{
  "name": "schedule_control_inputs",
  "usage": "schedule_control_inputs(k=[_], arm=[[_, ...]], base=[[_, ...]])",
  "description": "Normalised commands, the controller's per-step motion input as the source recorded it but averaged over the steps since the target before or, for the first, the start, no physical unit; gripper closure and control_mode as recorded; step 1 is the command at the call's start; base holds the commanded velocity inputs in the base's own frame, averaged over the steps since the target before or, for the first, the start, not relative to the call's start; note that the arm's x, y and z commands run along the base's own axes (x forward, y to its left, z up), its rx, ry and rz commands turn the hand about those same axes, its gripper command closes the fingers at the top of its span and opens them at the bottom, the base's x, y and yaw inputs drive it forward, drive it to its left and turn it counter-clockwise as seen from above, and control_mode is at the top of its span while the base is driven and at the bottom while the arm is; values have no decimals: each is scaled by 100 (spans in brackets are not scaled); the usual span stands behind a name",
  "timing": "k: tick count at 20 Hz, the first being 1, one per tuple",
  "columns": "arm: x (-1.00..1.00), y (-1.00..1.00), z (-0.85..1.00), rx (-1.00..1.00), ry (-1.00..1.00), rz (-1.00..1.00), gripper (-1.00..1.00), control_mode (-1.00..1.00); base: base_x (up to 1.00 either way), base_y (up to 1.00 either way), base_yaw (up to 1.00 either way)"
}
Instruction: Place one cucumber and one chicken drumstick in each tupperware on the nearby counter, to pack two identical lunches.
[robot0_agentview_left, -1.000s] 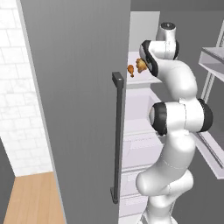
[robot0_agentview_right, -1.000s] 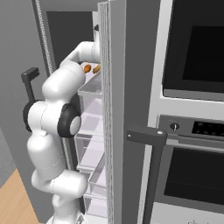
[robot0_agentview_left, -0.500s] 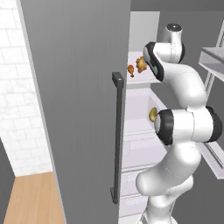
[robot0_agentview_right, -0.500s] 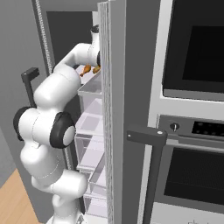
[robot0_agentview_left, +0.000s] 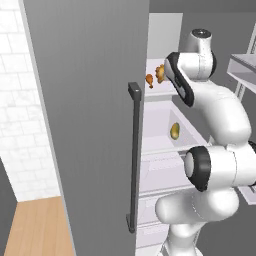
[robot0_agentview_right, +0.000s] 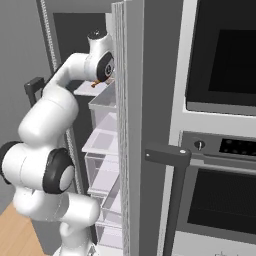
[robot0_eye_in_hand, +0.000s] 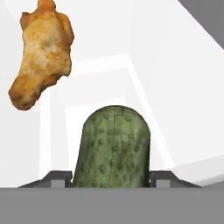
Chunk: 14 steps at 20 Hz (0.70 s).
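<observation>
Cucumber btwn hand fingers, drumstick nearby

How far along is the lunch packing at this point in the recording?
Early. Nothing looks packed. In hand: the cucumber sits between the gripper fingertips, apparently gripped, with the arm reaching into the open fridge. A chicken drumstick still lies just beyond it, and two drumsticks show on the shelf. All carrying to the tupperware remains.
</observation>
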Motion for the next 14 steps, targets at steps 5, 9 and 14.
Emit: schedule_control_inputs(k=[5, 9, 14], arm=[[-98, 46, 0, 0, 0, 2, 100, -100], [-100, 34, 0, 0, 0, 0, 100, -100], [-100, 3, 0, 9, 0, 1, 100, -100]], base=[[0, 0, 0], [0, 0, 0], [0, 0, 0]])
